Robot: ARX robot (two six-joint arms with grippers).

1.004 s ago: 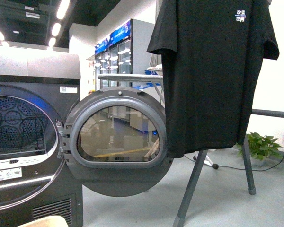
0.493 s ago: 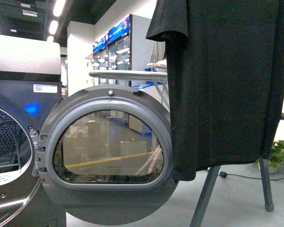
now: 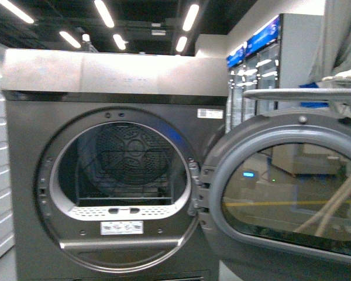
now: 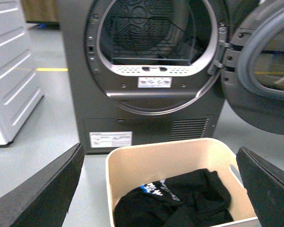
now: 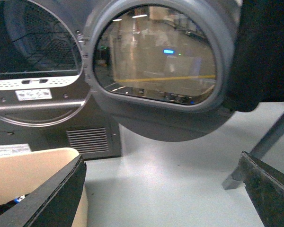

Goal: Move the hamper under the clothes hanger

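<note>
Near left hand (image 4: 159,148) and right hand (image 5: 161,156), both spread, smooth beige hamper (image 4: 132,172) holds clothes (image 4: 180,198).

A dark grey dryer (image 3: 105,76) stands with its round glass door (image 3: 292,134) swung wide open to the right, the perforated drum (image 3: 128,155) showing. Lit glass-front coolers (image 3: 263,64) stand behind, under bright strip lights (image 3: 105,13) on the ceiling.

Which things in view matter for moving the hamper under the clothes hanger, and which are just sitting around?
Part of the job:
- hamper, holding black clothes
- clothes hanger, only one leg in view, black shirt above it

Just there:
- dryer
- its open door
- white washing machine
- display fridges
</note>
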